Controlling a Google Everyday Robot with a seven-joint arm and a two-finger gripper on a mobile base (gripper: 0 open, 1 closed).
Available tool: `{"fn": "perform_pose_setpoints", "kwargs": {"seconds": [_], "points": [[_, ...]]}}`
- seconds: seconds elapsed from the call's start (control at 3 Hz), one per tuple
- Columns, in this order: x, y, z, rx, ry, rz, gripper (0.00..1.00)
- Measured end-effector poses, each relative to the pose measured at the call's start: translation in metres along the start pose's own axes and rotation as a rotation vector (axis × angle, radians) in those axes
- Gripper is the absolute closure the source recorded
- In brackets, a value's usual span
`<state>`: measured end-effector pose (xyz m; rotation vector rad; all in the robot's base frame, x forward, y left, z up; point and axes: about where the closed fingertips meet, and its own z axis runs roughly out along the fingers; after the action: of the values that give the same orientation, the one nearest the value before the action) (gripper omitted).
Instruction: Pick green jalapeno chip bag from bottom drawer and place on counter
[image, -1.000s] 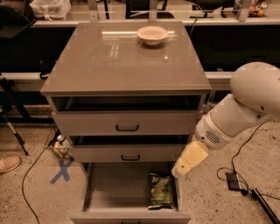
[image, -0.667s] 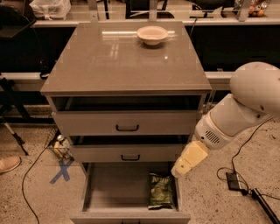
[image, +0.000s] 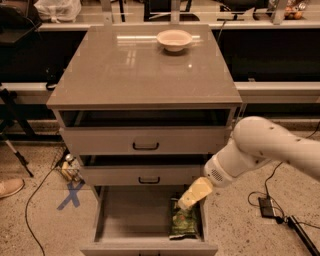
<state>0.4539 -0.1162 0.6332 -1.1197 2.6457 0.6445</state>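
The green jalapeno chip bag (image: 183, 223) lies flat at the right side of the open bottom drawer (image: 130, 212), close to its right wall. My gripper (image: 187, 202), pale yellow at the end of the white arm, hangs just above the bag's far end, reaching in from the right. The counter (image: 135, 70) is the glossy grey-taupe top of the cabinet, well above the gripper.
A pale bowl (image: 174, 39) stands at the back of the counter. The two upper drawers (image: 145, 142) with black handles are slightly pulled out above the gripper. Cables and a power brick (image: 265, 206) lie on the floor at the right. A blue tape X (image: 71, 195) marks the floor at the left.
My arm has swung left and down. The gripper has moved from beside the drawer's right edge to just above the chip bag's far end. The bag has not moved.
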Motion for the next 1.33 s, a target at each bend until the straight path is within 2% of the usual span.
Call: {"fn": "perform_pose_setpoints", "kwargs": {"seconds": [0.33,0.67,1.0,1.33], "points": [[-0.003,-0.029,0.086,-0.012,-0.025,0.091,0.00],[-0.003,-0.030,0.089,-0.010,-0.022,0.096,0.00],[-0.002,-0.038,0.112,0.002,0.000,0.132,0.00],[0.002,-0.064,0.156,0.024,0.000,0.216,0.00]]}}
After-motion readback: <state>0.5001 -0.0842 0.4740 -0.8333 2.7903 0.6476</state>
